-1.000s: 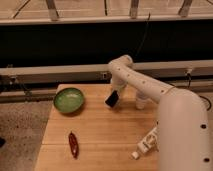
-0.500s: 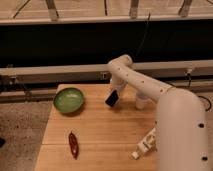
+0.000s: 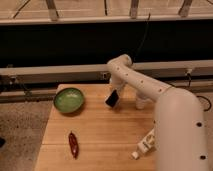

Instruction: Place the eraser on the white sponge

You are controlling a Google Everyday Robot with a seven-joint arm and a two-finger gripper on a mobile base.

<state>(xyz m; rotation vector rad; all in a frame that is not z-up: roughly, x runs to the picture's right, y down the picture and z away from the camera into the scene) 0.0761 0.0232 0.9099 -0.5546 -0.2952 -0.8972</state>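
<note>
My gripper (image 3: 113, 98) hangs from the white arm over the back middle of the wooden table (image 3: 100, 140), just right of the green bowl. A small black flat-sided block, the eraser (image 3: 112, 99), sits tilted at the gripper's tip, not held, as the gripper is opening. The white sponge does not show; it may be hidden behind the arm.
A green bowl (image 3: 69, 99) stands at the table's back left. A slim dark red chili-shaped thing (image 3: 73, 144) lies front left. An upright white cylinder (image 3: 142, 103) stands behind the arm. A long white bottle (image 3: 146, 144) lies front right. The arm's big white body (image 3: 177, 130) covers the right side.
</note>
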